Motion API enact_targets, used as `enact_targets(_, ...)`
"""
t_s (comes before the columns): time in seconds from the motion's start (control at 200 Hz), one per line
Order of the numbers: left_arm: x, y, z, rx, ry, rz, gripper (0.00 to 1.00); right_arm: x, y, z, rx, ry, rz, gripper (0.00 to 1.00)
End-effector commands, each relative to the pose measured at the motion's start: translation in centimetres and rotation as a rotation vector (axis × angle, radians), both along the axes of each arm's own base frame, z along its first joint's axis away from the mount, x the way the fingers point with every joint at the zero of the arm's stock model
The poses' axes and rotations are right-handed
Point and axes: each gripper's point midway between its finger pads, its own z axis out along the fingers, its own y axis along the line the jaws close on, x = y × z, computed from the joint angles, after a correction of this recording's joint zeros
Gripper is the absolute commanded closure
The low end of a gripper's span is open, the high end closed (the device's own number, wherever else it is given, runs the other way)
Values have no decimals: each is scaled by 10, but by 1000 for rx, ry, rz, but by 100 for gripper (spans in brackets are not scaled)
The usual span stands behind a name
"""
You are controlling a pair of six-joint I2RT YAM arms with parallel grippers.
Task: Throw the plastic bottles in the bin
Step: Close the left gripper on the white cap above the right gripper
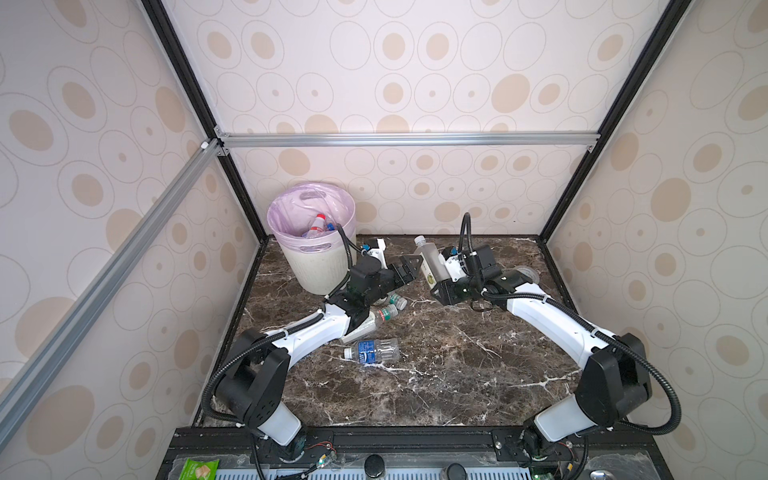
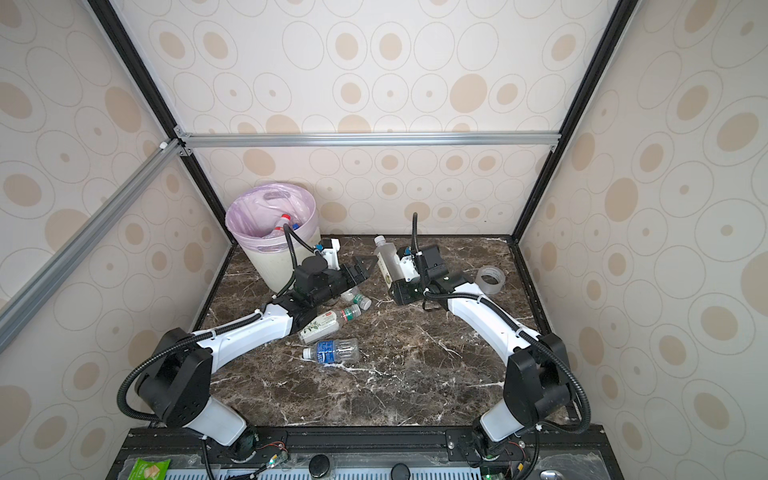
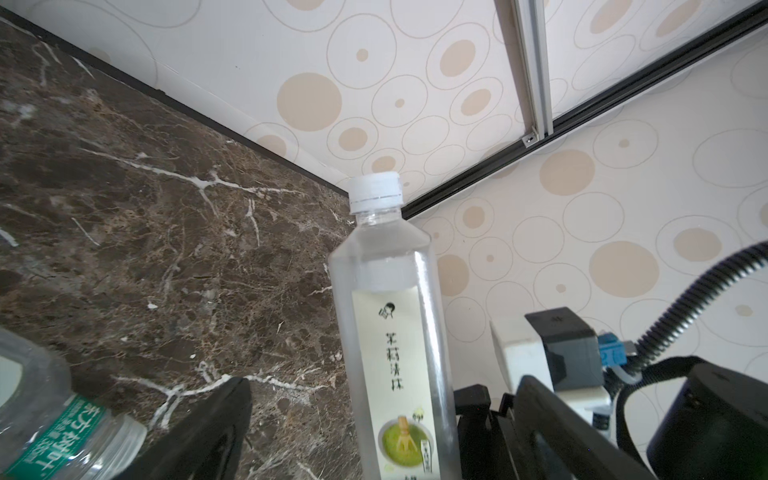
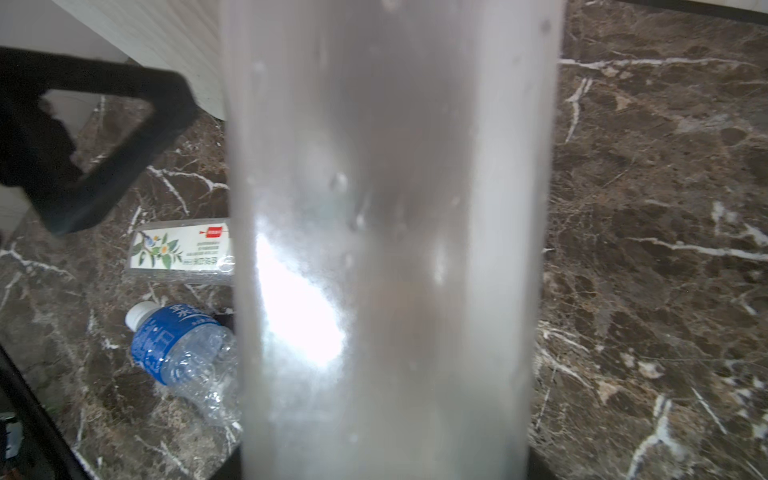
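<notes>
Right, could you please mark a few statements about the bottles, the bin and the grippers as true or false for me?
1. The right gripper holds a clear white-capped bottle. True.
2. The left gripper is shut on a bottle. False: it is open and empty, close beside the held bottle.
3. The bin is empty. False: bottles lie inside, including a red-capped bottle.
4. A blue-labelled bottle lies on its side on the table. True.
5. The tape roll is in the bin. False: it sits on the table at the right, beyond the right arm.
</notes>
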Motion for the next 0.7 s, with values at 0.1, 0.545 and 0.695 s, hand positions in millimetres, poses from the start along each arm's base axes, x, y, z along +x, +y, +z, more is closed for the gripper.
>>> enact_targets(0.1, 11, -15, 37, -112, -56, -12, 7, -8, 22, 30, 120, -63, 59, 53)
enact_targets(0.545, 26, -26, 32, -122, -51, -10, 33, -19, 35, 32, 150, -75, 121, 52)
enact_targets(0.695, 27, -28, 29, -120, -47, -15, 48, -18, 36, 32, 151, -80, 122, 51)
